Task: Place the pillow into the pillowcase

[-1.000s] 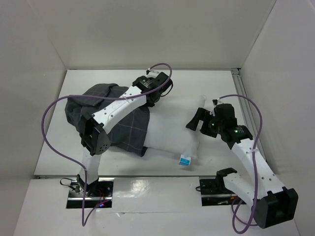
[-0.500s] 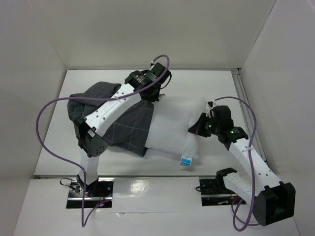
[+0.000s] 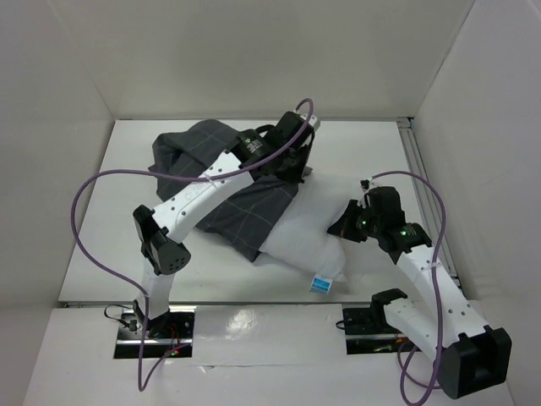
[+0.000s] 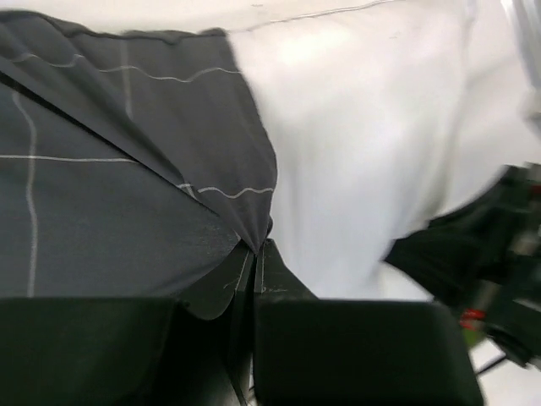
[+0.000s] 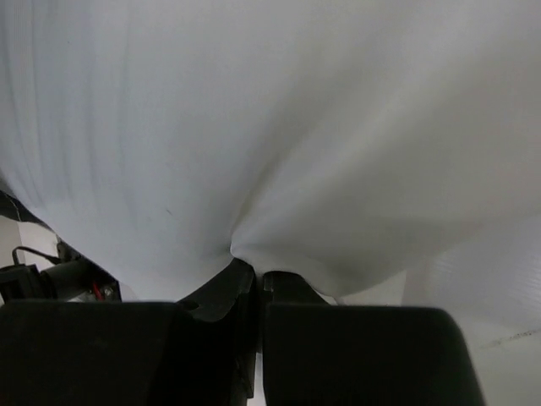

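- The pillow [image 3: 308, 227] lies around the middle of the worktop [image 3: 372, 148]. Its left part is tucked inside the pillowcase [image 3: 254, 216] and its right part sticks out bare.
- The long axis runs roughly left to right, skewed a bit. The covered end heads far-left and the bare end points at the right arm.
- There's a little blue-and-white tag [image 3: 319, 282] on the near corner of the bare end.
- The pillowcase is bunched and wrinkly on the left half of the worktop, with its open mouth facing right over the pillow.
- The left hand [image 3: 296, 165] is at the far edge of that mouth. In the wrist view the left hand [image 4: 258, 249] has its fingers pinched tight together on a fold of the pillowcase [image 4: 84, 194] hem, with the pillow [image 4: 355, 152] right beside it.
- The right hand [image 3: 342, 224] is pressed into the bare end. Close up, the right hand [image 5: 254, 272] is clamped closed on a pucker of the pillow [image 5: 254, 127] cloth.
- The left arm's white link [image 3: 203, 190] lies diagonally across the pillowcase and hides a strip of it from above.
- Purple cables [image 3: 93, 194] loop off both arms, and the left one swings wide over the left side of the worktop.
- A metal rail [image 3: 414, 161] runs along the right edge, well clear of the pillow.
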